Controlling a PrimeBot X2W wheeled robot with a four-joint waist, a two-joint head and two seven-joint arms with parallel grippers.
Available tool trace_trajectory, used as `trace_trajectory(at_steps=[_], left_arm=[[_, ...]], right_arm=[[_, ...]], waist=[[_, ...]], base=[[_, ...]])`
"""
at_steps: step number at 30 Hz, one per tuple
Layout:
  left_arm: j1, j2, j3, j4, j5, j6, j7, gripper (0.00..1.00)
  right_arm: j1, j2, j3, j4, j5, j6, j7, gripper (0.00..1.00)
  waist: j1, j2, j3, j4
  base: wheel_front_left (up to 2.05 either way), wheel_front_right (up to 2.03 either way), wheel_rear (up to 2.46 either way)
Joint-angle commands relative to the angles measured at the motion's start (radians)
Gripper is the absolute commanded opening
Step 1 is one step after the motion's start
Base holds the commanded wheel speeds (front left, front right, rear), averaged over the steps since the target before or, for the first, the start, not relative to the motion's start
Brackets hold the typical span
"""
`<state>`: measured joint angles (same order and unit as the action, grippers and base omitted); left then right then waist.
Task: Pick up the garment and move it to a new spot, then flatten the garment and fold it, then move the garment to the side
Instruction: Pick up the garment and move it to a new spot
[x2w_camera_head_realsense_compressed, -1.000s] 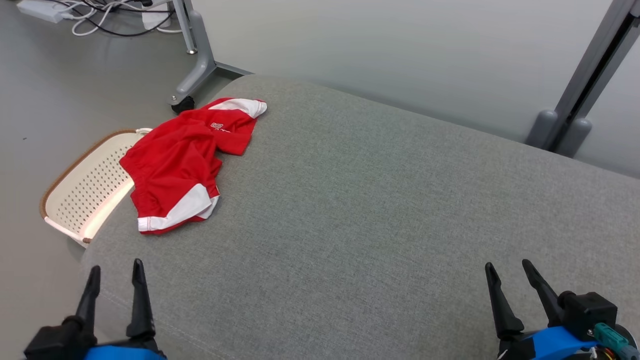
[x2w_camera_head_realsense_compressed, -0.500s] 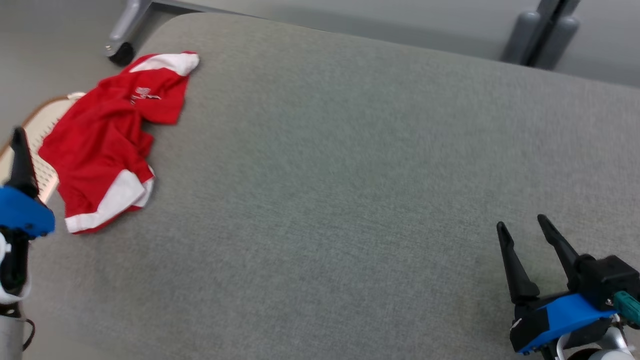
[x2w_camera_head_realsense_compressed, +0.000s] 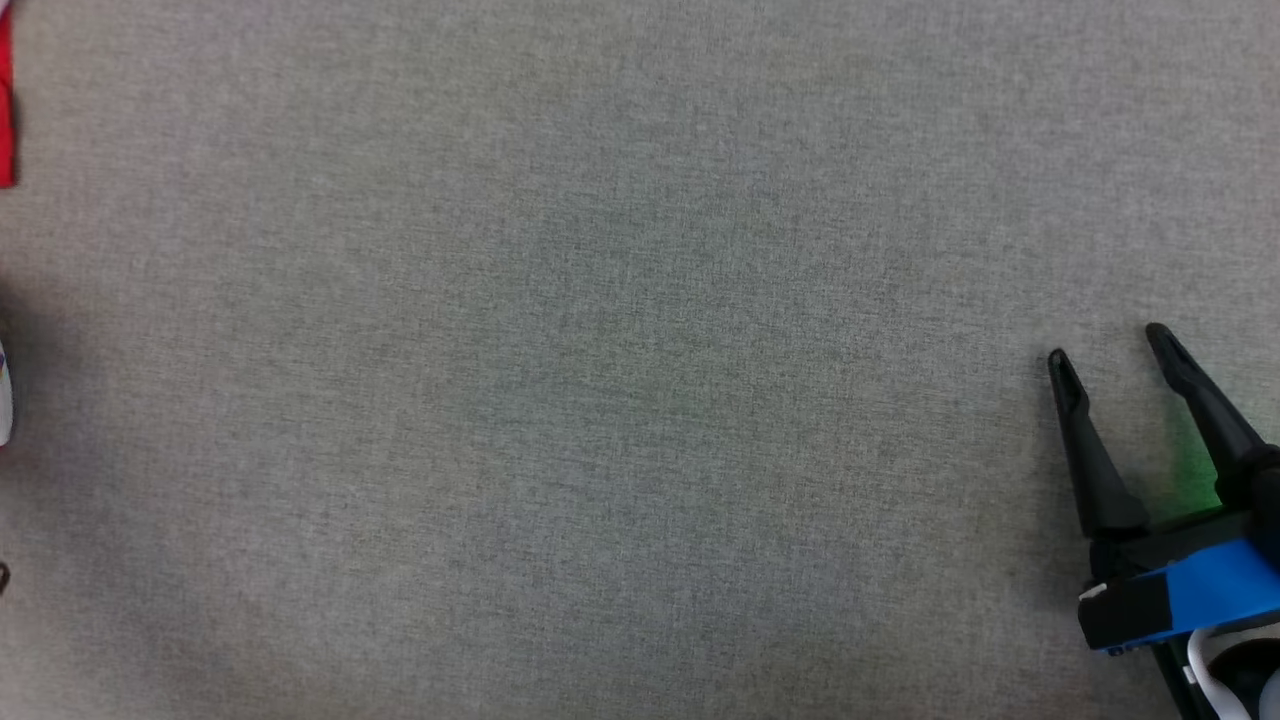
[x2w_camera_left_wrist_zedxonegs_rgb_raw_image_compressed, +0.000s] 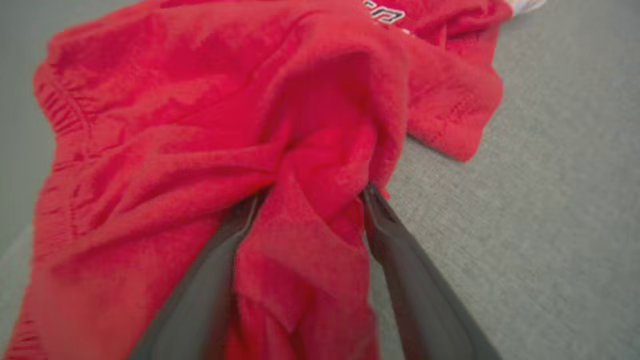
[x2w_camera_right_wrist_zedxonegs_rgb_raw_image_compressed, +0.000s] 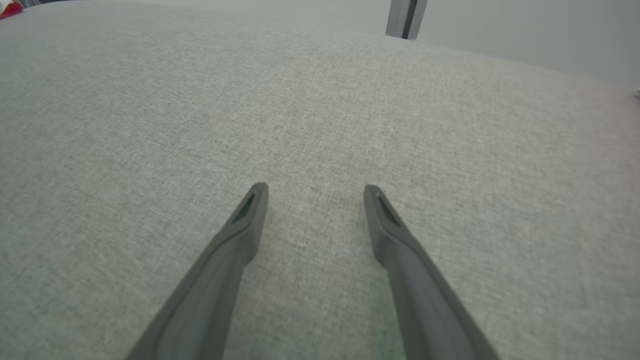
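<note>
Where the red garment (x2w_camera_left_wrist_zedxonegs_rgb_raw_image_compressed: 175, 125) lies crumpled on the gray cushion (x2w_camera_head_realsense_compressed: 600, 350), the left gripper (x2w_camera_left_wrist_zedxonegs_rgb_raw_image_compressed: 311, 195) is seen with its fingers spread wide. They are pushed into the cloth with a raised fold between them, and nothing is pinched. The right gripper (x2w_camera_head_realsense_compressed: 1108, 346) is held open and empty above bare cushion, well apart from the garment. A red sliver of the garment is seen at the head view's left edge.

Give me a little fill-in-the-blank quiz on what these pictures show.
The garment is mostly ____ in colour.
A fold of it sits ____ the left gripper's two fingers.
The right gripper is over the bare grey cushion, its jaws ____.
Missing words: red; between; open.
</note>
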<state>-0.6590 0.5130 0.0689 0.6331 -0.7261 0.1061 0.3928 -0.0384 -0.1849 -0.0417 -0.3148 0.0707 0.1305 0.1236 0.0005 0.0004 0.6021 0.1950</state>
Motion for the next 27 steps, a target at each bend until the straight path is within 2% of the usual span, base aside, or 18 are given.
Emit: trace_trajectory(at_steps=[1,3,4,5,9,14,19,24,27], left_arm=[[-0.03,-0.012,-0.002,0.055,-0.022,0.02,0.061,1.0],[-0.029,-0.038,-0.016,0.111,-0.039,0.031,0.125,1.0],[-0.034,-0.042,-0.023,0.127,-0.042,0.029,0.149,0.88],[-0.04,-0.044,-0.027,0.137,-0.046,0.024,0.161,0.0],[-0.052,-0.028,-0.039,0.146,-0.036,0.014,0.171,0.0],[-0.092,0.044,-0.037,0.088,0.004,-0.003,0.083,0.0],[-0.118,0.1,-0.061,0.004,0.055,-0.029,0.028,0.0],[-0.166,0.141,-0.114,-0.131,0.11,-0.045,0.051,0.0],[-0.197,0.133,-0.167,-0.222,0.137,-0.05,0.095,0.0]], right_arm=[[-0.014,-0.005,-0.002,-0.021,-0.007,0.0,0.006,1.0],[-0.019,-0.002,-0.002,-0.028,-0.005,0.0,0.009,1.0],[-0.023,0.0,0.001,-0.029,0.0,0.0,0.007,1.0],[-0.028,0.004,0.006,-0.027,0.002,0.0,0.004,1.0],[-0.033,0.016,0.016,-0.008,0.005,0.0,-0.005,1.0],[-0.042,0.033,0.036,0.043,0.019,0.0,-0.037,1.0],[-0.046,0.063,0.063,0.119,0.035,0.0,-0.076,1.0],[-0.046,0.091,0.085,0.196,0.057,0.0,-0.119,1.0],[-0.04,0.108,0.091,0.239,0.065,0.0,-0.145,1.0]], waist=[[-0.0005,-0.0004,0.028,0.006],[-0.0005,-0.0004,0.035,0.003],[-0.0005,-0.0004,0.035,0.002],[-0.0005,-0.0004,0.033,0.0],[-0.0005,-0.0004,0.013,-0.002],[-0.0005,-0.0004,-0.055,-0.006],[-0.0005,-0.0004,-0.166,-0.018],[-0.0005,-0.0004,-0.286,-0.043],[-0.0005,-0.0004,-0.359,-0.065]], base=[[0.0,0.0,0.0],[0.0,0.0,0.0],[0.0,0.0,0.0],[0.0,0.0,0.0],[0.0,0.0,0.0],[0.0,0.0,0.0],[0.0,0.0,0.0],[0.0,0.0,0.0],[0.0,0.0,0.0]])
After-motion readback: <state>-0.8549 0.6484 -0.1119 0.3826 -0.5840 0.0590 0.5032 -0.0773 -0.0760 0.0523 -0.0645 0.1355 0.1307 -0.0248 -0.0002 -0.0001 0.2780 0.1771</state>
